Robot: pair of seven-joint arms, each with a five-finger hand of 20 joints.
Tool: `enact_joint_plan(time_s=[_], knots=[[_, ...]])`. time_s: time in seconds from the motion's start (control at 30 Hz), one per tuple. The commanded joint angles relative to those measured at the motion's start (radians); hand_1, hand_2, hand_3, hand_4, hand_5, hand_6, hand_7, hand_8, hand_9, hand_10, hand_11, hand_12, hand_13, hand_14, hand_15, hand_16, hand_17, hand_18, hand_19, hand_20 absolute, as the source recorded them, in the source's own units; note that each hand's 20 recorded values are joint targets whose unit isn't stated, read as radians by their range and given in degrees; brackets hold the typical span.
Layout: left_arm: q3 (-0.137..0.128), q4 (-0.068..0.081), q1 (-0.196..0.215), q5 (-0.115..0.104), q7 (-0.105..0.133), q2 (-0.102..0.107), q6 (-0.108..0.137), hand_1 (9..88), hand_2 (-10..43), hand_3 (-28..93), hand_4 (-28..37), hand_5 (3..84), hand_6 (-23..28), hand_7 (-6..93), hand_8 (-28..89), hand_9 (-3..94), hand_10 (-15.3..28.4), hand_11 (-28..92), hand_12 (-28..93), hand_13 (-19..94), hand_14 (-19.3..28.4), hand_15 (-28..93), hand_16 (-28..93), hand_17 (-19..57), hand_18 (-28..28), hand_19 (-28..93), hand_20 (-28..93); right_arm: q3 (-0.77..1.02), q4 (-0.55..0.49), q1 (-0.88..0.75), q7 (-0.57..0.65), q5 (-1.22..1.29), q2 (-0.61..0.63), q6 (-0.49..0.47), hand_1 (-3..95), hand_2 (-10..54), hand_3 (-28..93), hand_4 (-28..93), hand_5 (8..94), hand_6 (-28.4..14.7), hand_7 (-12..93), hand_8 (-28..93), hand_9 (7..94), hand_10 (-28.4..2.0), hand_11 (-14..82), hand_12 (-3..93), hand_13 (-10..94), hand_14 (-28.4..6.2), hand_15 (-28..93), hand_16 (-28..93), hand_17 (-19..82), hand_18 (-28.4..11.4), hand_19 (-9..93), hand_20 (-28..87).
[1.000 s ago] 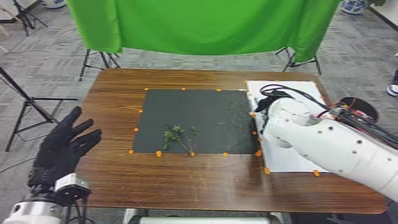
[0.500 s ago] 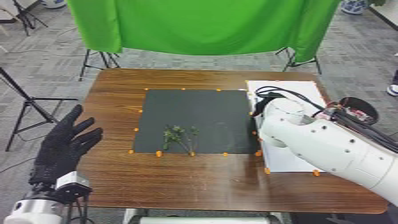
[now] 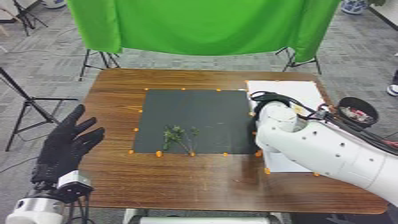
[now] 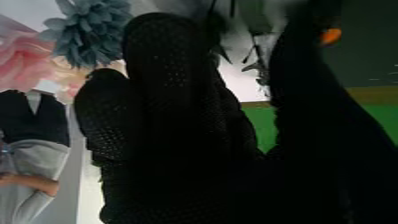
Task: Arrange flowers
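Observation:
In the head view, green sprigs (image 3: 179,137) lie on the near part of the dark mat (image 3: 195,107). My right hand (image 3: 258,106), mostly hidden by its own arm, is at the mat's right edge. The right wrist view has my right hand (image 4: 173,90) partly open, its thumb apart from curled fingers. A dark leafy sprig (image 4: 259,65) appears in the gap; whether the hand touches it I cannot tell. Beyond the fingers are a blue-grey flower (image 4: 91,32) and a pink flower (image 4: 22,60). My left hand (image 3: 64,147) stands open beside the table's left edge.
A white sheet (image 3: 293,90) covers the table's right side, marked with orange spots. Beyond the right edge stands a dark round container (image 3: 358,107) with things inside. A green curtain (image 3: 195,25) hangs behind the table (image 3: 178,185). Black cables run along the right arm.
My right arm has shifted left and slightly nearer, bringing the hand toward the mat's edge and uncovering more of the container. The left hand has barely moved. The sprigs on the mat have stayed put.

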Motion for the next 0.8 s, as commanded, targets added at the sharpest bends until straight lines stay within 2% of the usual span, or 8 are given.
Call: enact_joint_plan(time_s=[0.03, 0.33, 0.4, 0.53, 0.57, 0.6, 0.67, 0.8], knots=[[-0.005, 0.002, -0.006, 0.023, -0.035, -0.037, -0.023, 30.7, 6.7, 64, -19.3, 29.4, 6.2, 7.8, -7, 25.0, 17.8, 22, 12, 20, 27.6, 56, -12, -6.0, 28.4, 57, -6, -0.068, 0.014, -0.050, -0.029, -0.015, 0.005, 0.041, 56.7, -8.0, 69, -28, 74.0, -2.2, 26, 5, 87.8, -8.4, 15.3, 27.9, 82, -5.5, 51, 15, 56, -10.9, 93, -3], [-0.011, -0.004, 0.003, 0.032, -0.051, -0.057, -0.023, 30.8, 6.8, 63, -19.2, 29.5, 6.4, 7.8, -7, 25.1, 17.9, 22, 12, 20, 27.6, 56, -12, -6.0, 28.4, 57, -5, -0.099, -0.011, -0.017, -0.025, -0.063, 0.043, 0.127, 57.3, -5.9, 73, -28, 76.8, -2.7, 27, 18, 90.0, -9.1, 23.6, 25.4, 86, -3.9, 53, 17, 59, -10.8, 93, 11], [-0.013, -0.007, 0.013, 0.025, -0.041, -0.050, -0.018, 30.9, 6.9, 63, -19.2, 29.5, 6.4, 7.8, -7, 25.1, 17.9, 22, 11, 20, 27.6, 56, -12, -6.0, 28.4, 57, -5, -0.100, -0.021, -0.003, -0.022, -0.079, 0.052, 0.137, 57.2, -5.6, 73, -28, 76.9, -2.9, 27, 19, 90.2, -9.6, 25.6, 24.9, 86, -3.7, 54, 17, 59, -10.8, 93, 13], [-0.019, -0.012, 0.024, 0.026, -0.041, -0.056, -0.014, 30.8, 6.9, 63, -19.1, 29.5, 6.4, 7.8, -7, 25.1, 17.9, 22, 12, 20, 27.6, 56, -12, -6.0, 28.4, 57, -5, -0.111, -0.047, 0.037, -0.020, -0.097, 0.075, 0.167, 57.3, -5.2, 74, -28, 77.4, -3.3, 27, 21, 90.2, -9.1, 27.7, 25.4, 87, -3.2, 56, 18, 60, -10.9, 93, 19], [-0.019, -0.013, 0.031, 0.017, -0.027, -0.047, -0.007, 30.8, 6.9, 63, -19.1, 29.5, 6.4, 7.8, -7, 25.1, 17.8, 22, 12, 20, 27.6, 56, -12, -6.0, 28.4, 57, -5, -0.117, -0.050, 0.053, -0.020, -0.100, 0.077, 0.172, 57.3, -5.2, 74, -28, 77.4, -3.4, 27, 21, 90.2, -8.9, 27.9, 25.8, 87, -3.1, 57, 18, 60, -10.9, 93, 20], [-0.021, -0.014, 0.031, 0.021, -0.035, -0.052, -0.009, 30.8, 6.8, 63, -19.2, 29.5, 6.4, 7.7, -7, 25.1, 17.9, 22, 12, 20, 27.6, 56, -12, -6.0, 28.4, 57, -5, -0.112, -0.057, 0.057, -0.015, -0.105, 0.080, 0.172, 57.5, -5.1, 74, -28, 77.5, -3.5, 27, 21, 90.2, -8.5, 28.8, 26.4, 87, -3.0, 57, 18, 60, -10.8, 93, 20], [-0.023, -0.015, 0.038, 0.016, -0.025, -0.047, -0.005, 30.8, 6.8, 63, -19.2, 29.6, 6.4, 7.7, -7, 25.1, 17.9, 22, 12, 20, 27.6, 56, -12, -6.0, 28.4, 57, -5, -0.120, -0.060, 0.084, -0.012, -0.109, 0.080, 0.180, 57.6, -5.3, 75, -28, 77.6, -3.5, 27, 22, 90.5, -8.1, 29.5, 26.7, 87, -2.9, 58, 18, 60, -10.7, 93, 21], [-0.020, -0.018, 0.058, -0.015, 0.018, -0.010, 0.016, 30.8, 6.8, 63, -19.2, 29.7, 6.5, 7.6, -7, 25.1, 17.9, 22, 11, 20, 27.6, 56, -12, -6.0, 28.4, 57, -5, -0.129, -0.056, 0.120, -0.019, -0.112, 0.070, 0.184, 57.7, -5.7, 75, -28, 78.1, -3.7, 27, 22, 90.8, -7.9, 29.8, 26.9, 88, -2.8, 58, 18, 61, -10.7, 93, 23]])
